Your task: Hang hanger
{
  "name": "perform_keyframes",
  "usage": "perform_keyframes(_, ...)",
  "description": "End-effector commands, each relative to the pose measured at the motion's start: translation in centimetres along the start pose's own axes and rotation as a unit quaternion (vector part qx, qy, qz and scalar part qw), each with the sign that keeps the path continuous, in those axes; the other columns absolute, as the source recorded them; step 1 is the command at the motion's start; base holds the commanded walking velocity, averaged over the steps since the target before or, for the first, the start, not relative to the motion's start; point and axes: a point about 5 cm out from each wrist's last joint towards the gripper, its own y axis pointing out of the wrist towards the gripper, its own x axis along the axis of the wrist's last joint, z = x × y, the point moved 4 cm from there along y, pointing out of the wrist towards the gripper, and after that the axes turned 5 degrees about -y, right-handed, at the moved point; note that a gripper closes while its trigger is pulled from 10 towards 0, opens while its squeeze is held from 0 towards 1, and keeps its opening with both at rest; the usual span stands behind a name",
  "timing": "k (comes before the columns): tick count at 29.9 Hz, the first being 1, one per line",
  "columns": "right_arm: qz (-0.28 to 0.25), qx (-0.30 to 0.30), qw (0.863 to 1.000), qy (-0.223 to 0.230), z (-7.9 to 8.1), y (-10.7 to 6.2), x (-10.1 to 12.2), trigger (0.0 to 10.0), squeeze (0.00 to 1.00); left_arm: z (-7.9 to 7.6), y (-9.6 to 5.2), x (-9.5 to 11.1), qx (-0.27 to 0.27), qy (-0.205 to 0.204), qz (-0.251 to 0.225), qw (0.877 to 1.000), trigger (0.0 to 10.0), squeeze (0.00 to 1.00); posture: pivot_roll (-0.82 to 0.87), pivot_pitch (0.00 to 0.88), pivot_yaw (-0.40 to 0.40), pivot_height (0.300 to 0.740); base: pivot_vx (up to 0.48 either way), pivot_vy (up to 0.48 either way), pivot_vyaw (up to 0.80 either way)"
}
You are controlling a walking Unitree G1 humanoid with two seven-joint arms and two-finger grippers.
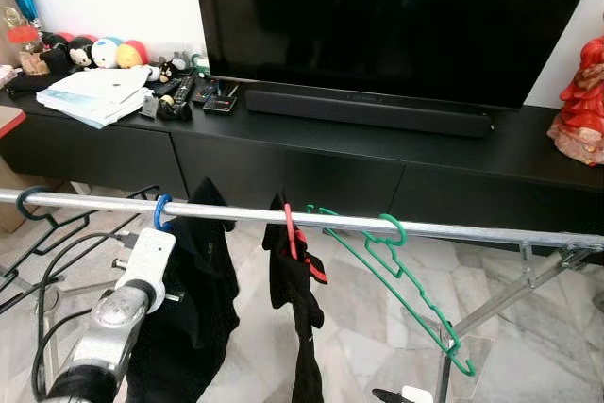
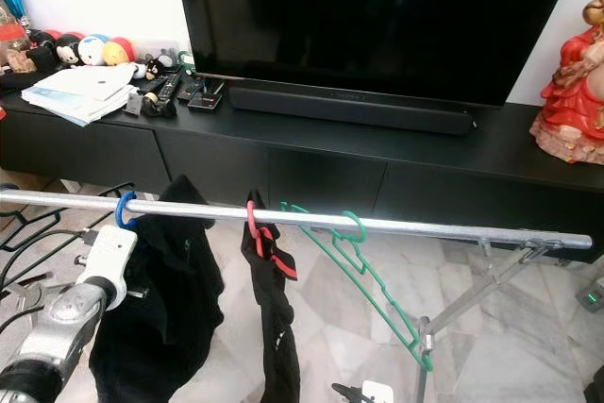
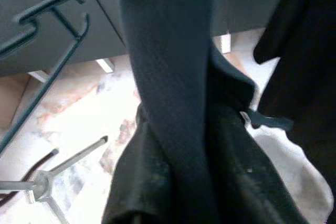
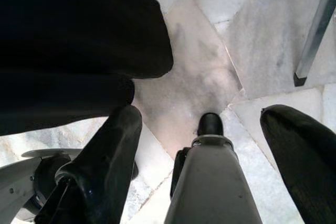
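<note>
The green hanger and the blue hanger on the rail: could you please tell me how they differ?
The green hanger hangs bare, while the blue hanger carries a black garment. The green hanger hangs slanted toward the right end of the rail; of the blue hanger only the hook shows, just above the left arm. Both hooks sit over the same rail.
</note>
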Motion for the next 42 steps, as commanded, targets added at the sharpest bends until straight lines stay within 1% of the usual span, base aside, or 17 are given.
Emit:
perform_keyframes(1, 0.007, -0.001, 1.000, -0.002, 0.0, -0.1, -0.5, 10.0, 0.00, 0.1, -0.4, -0.3, 0.005, -0.009, -0.002, 1.000, 10.0, 1.00, 0.05, 0.072, -0.002, 0.740, 0.000, 0.000, 0.00)
perform_keyframes(4, 0.007, -0.001, 1.000, -0.001, 0.0, -0.1, -0.5, 10.0, 0.00, 0.4, -0.6, 0.2, 0.016, -0.017, -0.018, 1.000, 10.0, 1.00, 0.05, 0.068, -0.001, 0.740, 0.000, 0.000, 0.00)
perform_keyframes(6, 0.007, -0.001, 1.000, -0.001, 0.0, -0.1, -0.5, 10.0, 0.00, 0.4, -0.9, 1.1, 0.016, -0.021, -0.040, 0.999, 10.0, 1.00, 0.05, 0.068, -0.001, 0.740, 0.000, 0.000, 0.00)
perform_keyframes(13, 0.007, 0.001, 1.000, 0.000, 0.0, -0.1, -0.5, 10.0, 0.00, 0.2, -1.8, 2.1, 0.013, -0.014, -0.063, 0.998, 10.0, 1.00, 0.05, 0.077, -0.002, 0.740, 0.000, 0.000, 0.00)
perform_keyframes(16, 0.007, 0.001, 1.000, 0.001, 0.0, -0.1, -0.5, 10.0, 0.00, 0.4, -2.8, 3.0, 0.019, -0.020, -0.084, 0.996, 10.0, 1.00, 0.05, 0.082, -0.002, 0.740, 0.000, 0.000, 0.00)
perform_keyframes(18, 0.007, 0.001, 1.000, 0.001, 0.0, -0.1, -0.5, 10.0, 0.00, 0.4, -2.9, 3.1, 0.021, -0.022, -0.087, 0.996, 10.0, 1.00, 0.05, 0.082, -0.002, 0.740, 0.000, 0.000, 0.00)
perform_keyframes(23, 0.006, -0.003, 1.000, 0.004, -0.1, -0.1, -0.4, 10.0, 0.00, 0.6, -4.2, 4.4, 0.032, -0.014, -0.116, 0.993, 10.0, 1.00, 0.06, 0.084, -0.007, 0.740, 0.000, 0.000, 0.00)
perform_keyframes(26, 0.003, -0.005, 1.000, 0.007, -0.2, -0.1, -0.3, 10.0, 0.00, 0.5, -4.5, 4.6, 0.033, -0.013, -0.116, 0.993, 10.0, 1.00, 0.06, 0.083, -0.006, 0.740, 0.000, 0.000, 0.00)
perform_keyframes(31, 0.003, -0.004, 1.000, 0.005, -0.1, 0.0, -0.3, 10.0, 0.00, 0.2, -4.8, 4.0, 0.031, -0.013, -0.106, 0.994, 10.0, 1.00, 0.06, 0.081, -0.003, 0.740, 0.000, 0.000, 0.00)
perform_keyframes(32, 0.003, -0.003, 1.000, 0.005, -0.1, 0.0, -0.3, 10.0, 0.00, 0.1, -4.9, 3.8, 0.035, -0.013, -0.101, 0.994, 10.0, 0.97, 0.06, 0.081, -0.003, 0.740, 0.000, 0.000, 0.00)
perform_keyframes(33, 0.003, -0.003, 1.000, 0.005, -0.1, 0.0, -0.3, 10.0, 0.00, 0.1, -4.9, 3.8, 0.035, -0.013, -0.101, 0.994, 10.0, 0.97, 0.06, 0.081, -0.003, 0.740, 0.000, 0.000, 0.00)
perform_keyframes(34, 0.003, -0.003, 1.000, 0.005, -0.1, 0.0, -0.3, 10.0, 0.00, 0.0, -5.0, 3.7, 0.036, -0.013, -0.099, 0.994, 10.0, 0.00, 0.06, 0.083, -0.004, 0.740, 0.000, 0.000, 0.00)
perform_keyframes(39, 0.004, -0.002, 1.000, 0.004, -0.1, 0.0, -0.3, 10.0, 0.00, -0.7, -5.2, 3.8, 0.027, -0.023, -0.100, 0.994, 10.0, 0.00, 0.06, 0.085, -0.006, 0.740, 0.000, 0.000, 0.00)
perform_keyframes(42, 0.004, -0.002, 1.000, 0.005, -0.1, 0.0, -0.3, 10.0, 0.00, -0.8, -5.3, 3.9, 0.026, -0.026, -0.102, 0.994, 10.0, 0.00, 0.06, 0.084, -0.006, 0.740, 0.000, 0.000, 0.00)
